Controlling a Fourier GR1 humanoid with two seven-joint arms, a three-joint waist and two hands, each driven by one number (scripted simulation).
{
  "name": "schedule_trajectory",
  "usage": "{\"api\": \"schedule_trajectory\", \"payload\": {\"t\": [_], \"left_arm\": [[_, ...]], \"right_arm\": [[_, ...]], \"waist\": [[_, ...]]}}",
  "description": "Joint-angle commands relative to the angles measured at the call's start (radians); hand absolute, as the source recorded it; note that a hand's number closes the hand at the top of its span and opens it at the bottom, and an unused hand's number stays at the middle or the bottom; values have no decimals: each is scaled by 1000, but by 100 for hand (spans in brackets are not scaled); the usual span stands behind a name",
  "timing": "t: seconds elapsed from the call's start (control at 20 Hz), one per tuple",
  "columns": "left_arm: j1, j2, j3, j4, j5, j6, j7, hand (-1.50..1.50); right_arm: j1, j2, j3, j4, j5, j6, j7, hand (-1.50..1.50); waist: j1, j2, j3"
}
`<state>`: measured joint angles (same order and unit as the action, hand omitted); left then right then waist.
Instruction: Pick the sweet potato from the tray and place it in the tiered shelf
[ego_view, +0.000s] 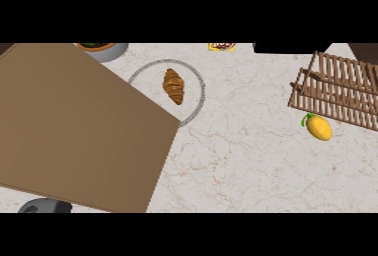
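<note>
Ok so, taking the round plate (193, 102) on the marble tabletop (244, 165) as my anchor. A croissant (173, 86) lies on it lengthwise, roughly in the middle. To the left of the plate a big flat brown panel (74, 130) takes up that whole side, and its corner covers the plate's lower left rim. Below the plate and far to the left, at the panel's bottom edge, a rounded dark grey lump (44, 205) pokes out; can't tell what it is.

Up and to the left of the plate there's a grey bowl (107, 50) half cut off by the edge, with something dark in it. Up and just to the right sits a small yellow thing (221, 46), too small to make out. Well off to the plate's right stands the wooden slatted tiered shelf (339, 90), and a yellow mango (319, 127) with a green stem lies on the tabletop just under its lower edge.

The sweet potato? Honestly can't tell where it is, I don't see it on the shelf or the tabletop. Neither hand shows either, so I can't tell what the fingers are doing.
</note>
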<state>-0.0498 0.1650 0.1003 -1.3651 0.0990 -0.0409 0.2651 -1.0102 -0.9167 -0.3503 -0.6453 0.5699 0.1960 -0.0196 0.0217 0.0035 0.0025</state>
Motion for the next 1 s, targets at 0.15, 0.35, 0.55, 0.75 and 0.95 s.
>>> {"api": "schedule_trajectory", "payload": {"t": [0.15, 0.35, 0.55, 0.75, 0.95], "left_arm": [[2, 1, 5, -11, 12, -6, 41, 0], [3, 18, 25, 23, 27, -31, 21, 0], [-3, -8, 15, 70, -11, 7, -18, 0], [0, -26, 0, 5, -16, 37, 37, 0], [-2, 2, -5, -25, -9, 3, 63, 0]], "right_arm": [[-64, -47, 53, 125, 70, 16, -76, 150], [-56, 18, -74, 109, -45, -67, 12, 150], [-125, 14, -110, 136, -73, -89, 77, -150], [-108, 14, -200, 149, -171, -81, 53, -150], [-150, -15, -275, 192, -249, -59, 89, -150]], "waist": [[6, 4, -2], [-14, -2, -2], [-9, 1, -3], [-18, -4, -2], [-8, -2, -1]]}}
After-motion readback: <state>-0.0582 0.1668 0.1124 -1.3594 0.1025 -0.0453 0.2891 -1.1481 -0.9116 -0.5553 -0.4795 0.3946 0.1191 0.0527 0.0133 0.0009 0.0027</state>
